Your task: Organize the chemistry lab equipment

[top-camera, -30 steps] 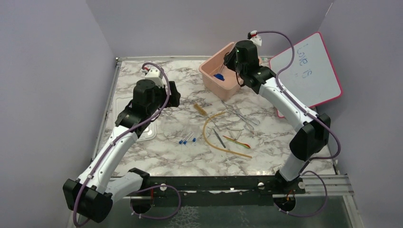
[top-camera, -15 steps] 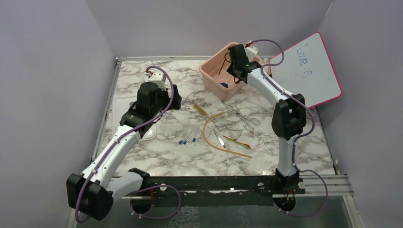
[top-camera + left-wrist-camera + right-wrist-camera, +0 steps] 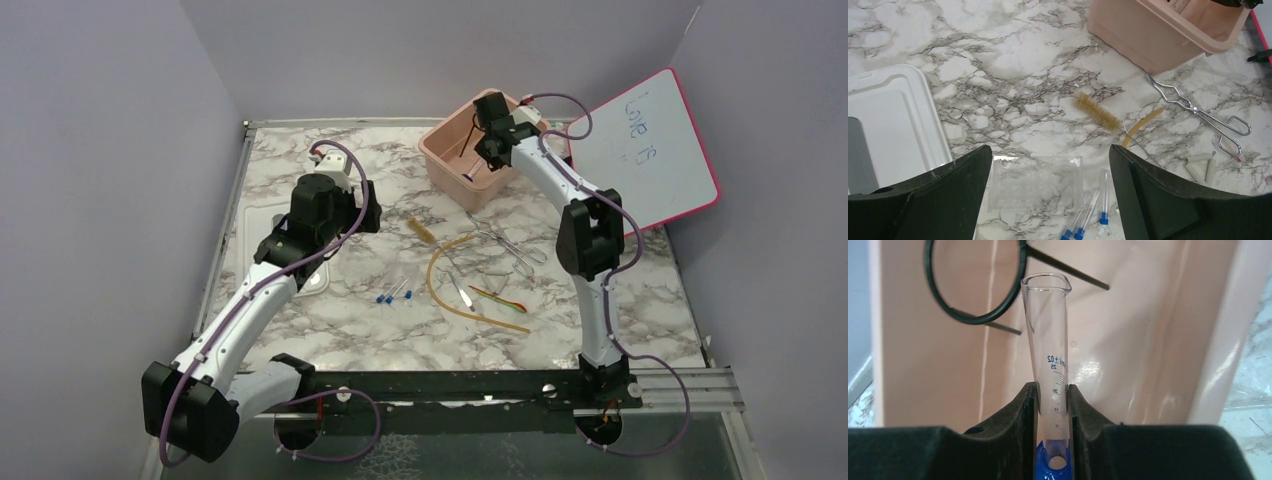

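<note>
Since a second ago the right arm (image 3: 590, 235) had folded its elbow up, and the right gripper (image 3: 1053, 390) had gone deeper into the pink bin (image 3: 1158, 340). It squeezed a clear measuring tube (image 3: 1048, 330) marked 25, 20, 15 and 10, with the black wire ring (image 3: 978, 321) just ahead. The left gripper (image 3: 1048, 155) was wide open and held nothing, with three blue-tipped tubes (image 3: 1104, 195) on the table well below it.
</note>
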Robot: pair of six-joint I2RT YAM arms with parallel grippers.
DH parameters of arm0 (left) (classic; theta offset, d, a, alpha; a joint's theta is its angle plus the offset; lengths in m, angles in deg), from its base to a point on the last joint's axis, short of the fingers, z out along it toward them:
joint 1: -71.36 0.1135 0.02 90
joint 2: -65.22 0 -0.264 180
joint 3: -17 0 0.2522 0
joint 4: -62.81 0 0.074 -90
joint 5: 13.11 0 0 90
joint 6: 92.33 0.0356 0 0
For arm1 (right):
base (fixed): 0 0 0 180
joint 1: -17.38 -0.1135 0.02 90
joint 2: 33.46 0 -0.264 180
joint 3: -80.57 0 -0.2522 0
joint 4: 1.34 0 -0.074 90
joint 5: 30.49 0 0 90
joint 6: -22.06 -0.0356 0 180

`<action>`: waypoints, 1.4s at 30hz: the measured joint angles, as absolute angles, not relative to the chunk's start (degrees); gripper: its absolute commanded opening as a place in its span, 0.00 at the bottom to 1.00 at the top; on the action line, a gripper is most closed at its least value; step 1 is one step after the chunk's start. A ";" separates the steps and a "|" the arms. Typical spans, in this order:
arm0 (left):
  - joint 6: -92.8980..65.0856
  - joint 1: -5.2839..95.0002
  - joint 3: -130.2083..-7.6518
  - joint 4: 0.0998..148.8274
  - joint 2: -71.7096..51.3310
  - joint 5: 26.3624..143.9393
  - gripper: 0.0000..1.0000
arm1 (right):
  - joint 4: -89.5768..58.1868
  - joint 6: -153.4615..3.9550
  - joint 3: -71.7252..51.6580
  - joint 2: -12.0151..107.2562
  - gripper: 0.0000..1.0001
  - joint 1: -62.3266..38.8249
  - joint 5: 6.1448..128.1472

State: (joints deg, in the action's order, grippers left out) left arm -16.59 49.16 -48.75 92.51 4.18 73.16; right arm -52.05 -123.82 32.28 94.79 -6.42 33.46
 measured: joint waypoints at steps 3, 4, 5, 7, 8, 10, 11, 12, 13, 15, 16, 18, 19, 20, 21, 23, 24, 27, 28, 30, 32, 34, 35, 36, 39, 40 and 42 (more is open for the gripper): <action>-16.54 49.16 -48.75 92.51 3.88 73.16 0.89 | -52.97 -125.65 31.54 95.16 0.25 -5.56 33.51; -16.54 49.16 -48.75 92.51 3.77 73.16 0.89 | -53.03 -126.07 31.52 95.38 0.26 -5.30 33.55; -16.54 49.16 -48.75 92.51 3.63 73.16 0.89 | -53.08 -126.31 31.52 95.55 0.27 -5.06 33.62; -16.54 49.16 -48.75 92.51 3.37 73.16 0.89 | -52.90 -126.53 31.52 95.55 0.28 -4.89 33.64; -16.54 49.16 -48.75 92.51 3.24 73.16 0.89 | -52.88 -126.68 31.52 95.55 0.28 -4.73 33.62; -16.54 49.16 -48.75 92.53 3.00 73.16 0.89 | -52.88 -127.12 31.52 95.55 0.31 -4.58 33.64; -16.52 49.16 -48.75 92.53 2.91 73.16 0.89 | -52.86 -127.29 31.52 95.57 0.33 -4.43 33.64; -16.54 49.16 -48.75 92.53 2.83 73.16 0.89 | -52.86 -127.49 31.52 95.59 0.36 -4.27 33.64; -16.52 49.16 -48.75 92.53 2.74 73.16 0.89 | -52.86 -127.71 31.52 95.64 0.38 -4.25 33.64; -16.52 49.16 -48.75 92.53 2.61 73.16 0.89 | -52.79 -128.14 31.56 95.66 0.41 -4.25 33.62; -16.50 49.16 -48.75 92.53 2.54 73.16 0.89 | -52.66 -128.36 31.58 95.66 0.43 -4.23 33.62; -16.46 49.16 -48.75 92.53 2.41 73.16 0.89 | -52.33 -128.60 31.58 95.66 0.46 -4.25 33.62; -16.46 49.16 -48.75 92.53 2.32 73.16 0.89 | -52.27 -128.65 31.58 95.66 0.46 -4.25 33.62; -16.44 49.16 -48.75 92.53 2.28 73.16 0.89 | -52.29 -128.73 31.58 95.75 0.46 -4.25 33.62; -16.44 49.16 -48.75 92.56 2.21 73.16 0.89 | -52.31 -128.78 31.58 95.90 0.46 -4.25 33.59; -16.41 49.16 -48.75 92.56 2.19 73.16 0.89 | -52.40 -128.82 31.58 96.25 0.47 -4.23 33.55; -16.41 49.16 -48.75 92.53 2.19 73.16 0.89 | -52.49 -128.78 31.58 96.34 0.47 -4.23 33.55; -16.41 49.16 -48.75 92.56 2.17 73.16 0.89 | -52.49 -128.17 31.58 96.29 0.48 -4.23 33.48; -16.41 49.16 -48.75 92.56 2.17 73.16 0.89 | -52.44 -127.75 31.58 96.27 0.48 -4.23 33.48; -16.41 49.16 -48.75 92.56 2.17 73.16 0.89 | -52.18 -126.26 31.43 95.99 0.49 -4.23 33.53; -16.41 49.16 -48.75 92.56 2.17 73.16 0.89 | -50.72 -123.93 29.94 94.68 0.50 -4.23 34.21; -16.41 49.16 -48.75 92.56 2.17 73.18 0.89 | -49.29 -120.32 27.78 92.08 0.51 -4.19 35.91; -16.41 49.16 -48.75 92.53 2.17 73.18 0.89 | -48.77 -118.22 26.86 90.46 0.51 -4.14 37.13; -16.41 49.16 -48.75 92.56 2.17 73.21 0.89 | -48.27 -115.97 26.21 88.67 0.51 -4.05 38.42; -16.41 49.16 -48.75 92.53 2.17 73.40 0.89 | -47.20 -109.81 24.35 82.57 0.52 -3.90 42.12; -16.41 49.16 -48.75 92.53 2.17 73.53 0.89 | -46.96 -107.84 23.21 80.03 0.52 -3.90 43.36; -16.41 49.16 -48.75 92.53 2.17 73.82 0.89 | -46.41 -104.36 19.74 74.66 0.52 -3.90 45.46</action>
State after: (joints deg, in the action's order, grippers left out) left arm -16.41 49.16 -48.75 92.53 2.17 73.82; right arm -46.41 -104.36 19.74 74.66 -3.90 45.46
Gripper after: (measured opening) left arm 0.895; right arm 0.517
